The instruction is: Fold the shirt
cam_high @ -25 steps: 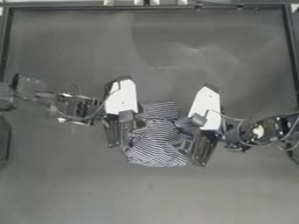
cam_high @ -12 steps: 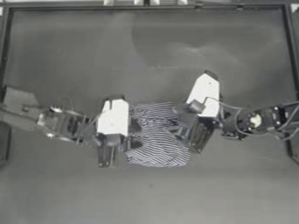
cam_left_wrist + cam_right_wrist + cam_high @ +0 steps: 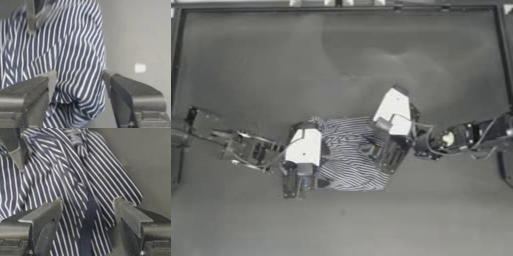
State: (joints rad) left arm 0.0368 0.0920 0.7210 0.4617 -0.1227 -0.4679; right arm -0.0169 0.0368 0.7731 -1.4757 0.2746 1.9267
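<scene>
Your left gripper (image 3: 78,100) stands open, a bunched fold of the shirt (image 3: 348,152) between its fingers (image 3: 33,100), not clamped. Your right gripper (image 3: 88,228) is likewise open, straddling a dark ridge of cloth. Beyond both fingertips the shirt lies crumpled between the grippers, long axis running away from the jaws. Both arms are equally near. No label or writing legible on the table (image 3: 338,60).

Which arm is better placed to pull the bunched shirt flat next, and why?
Probably the left. Its end effector sits open around the shirt's hanging edge, so closing would grip it. The right end effector is also open but over the shirt's bunched middle, a poorer hold for spreading.
</scene>
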